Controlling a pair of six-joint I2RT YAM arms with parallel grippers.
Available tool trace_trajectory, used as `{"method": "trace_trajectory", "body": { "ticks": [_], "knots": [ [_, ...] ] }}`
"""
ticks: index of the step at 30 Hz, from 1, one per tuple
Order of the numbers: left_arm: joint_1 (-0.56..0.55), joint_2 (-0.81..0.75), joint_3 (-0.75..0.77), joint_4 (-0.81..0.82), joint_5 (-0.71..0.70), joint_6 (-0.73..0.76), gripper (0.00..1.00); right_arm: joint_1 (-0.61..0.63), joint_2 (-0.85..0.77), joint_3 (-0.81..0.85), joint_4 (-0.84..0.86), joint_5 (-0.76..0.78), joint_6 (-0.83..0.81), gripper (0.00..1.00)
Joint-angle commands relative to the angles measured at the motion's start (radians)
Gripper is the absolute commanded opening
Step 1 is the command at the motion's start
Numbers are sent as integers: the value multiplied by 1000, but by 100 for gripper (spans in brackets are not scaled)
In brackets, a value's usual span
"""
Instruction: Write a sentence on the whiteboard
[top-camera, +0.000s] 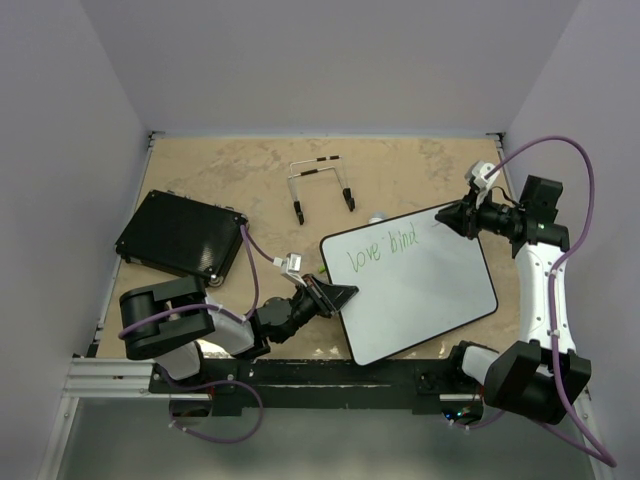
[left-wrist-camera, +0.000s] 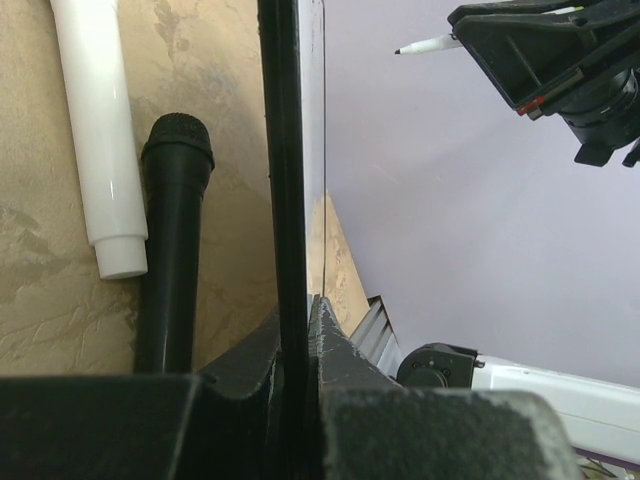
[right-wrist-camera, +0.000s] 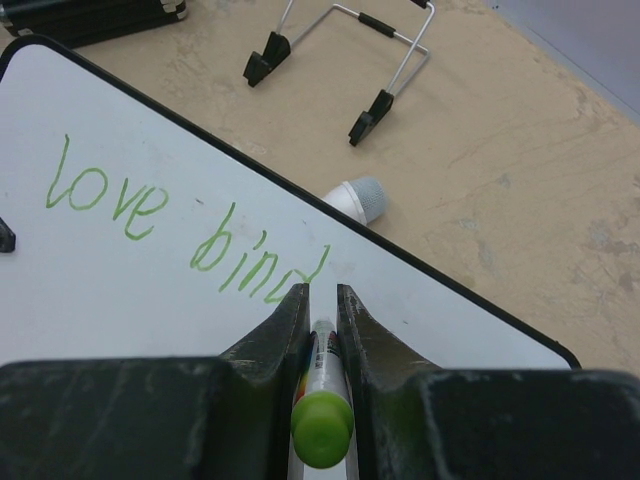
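Note:
The whiteboard (top-camera: 430, 300) lies tilted on the table, right of centre. Green handwriting, the sentence (top-camera: 380, 250), reads "love bind" along its upper part. My right gripper (top-camera: 462, 218) hovers at the board's top right corner, shut on a green-capped marker (right-wrist-camera: 322, 400). The marker's tip hovers off the board, to the right of the "d" in the sentence (right-wrist-camera: 150, 215) on the whiteboard (right-wrist-camera: 120, 310). My left gripper (top-camera: 340, 295) is shut on the board's left edge. In the left wrist view the black frame of the whiteboard (left-wrist-camera: 283, 150) runs between the closed jaws of the left gripper (left-wrist-camera: 300, 310).
A black hard case (top-camera: 182, 235) lies at the left. A wire stand (top-camera: 320, 185) stands behind the board. A white microphone (left-wrist-camera: 98, 130) and a black microphone (left-wrist-camera: 175, 220) lie under the board's far side. A grey microphone head (right-wrist-camera: 358, 198) pokes out there.

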Motion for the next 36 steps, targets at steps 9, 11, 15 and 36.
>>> {"method": "trace_trajectory", "body": {
  "ticks": [9,11,15,36],
  "knots": [
    [-1,-10,-9,204,15,124,0,-7,-14,-10,19,-55,8,0],
    [-1,-11,-15,211,12,125,0,-7,-14,-11,21,-55,8,0],
    [-1,-16,-23,216,11,133,0,-10,-16,-10,18,-49,7,0],
    [1,-7,34,142,60,185,0,-9,-34,-6,-88,-137,-116,0]
  ]
}}
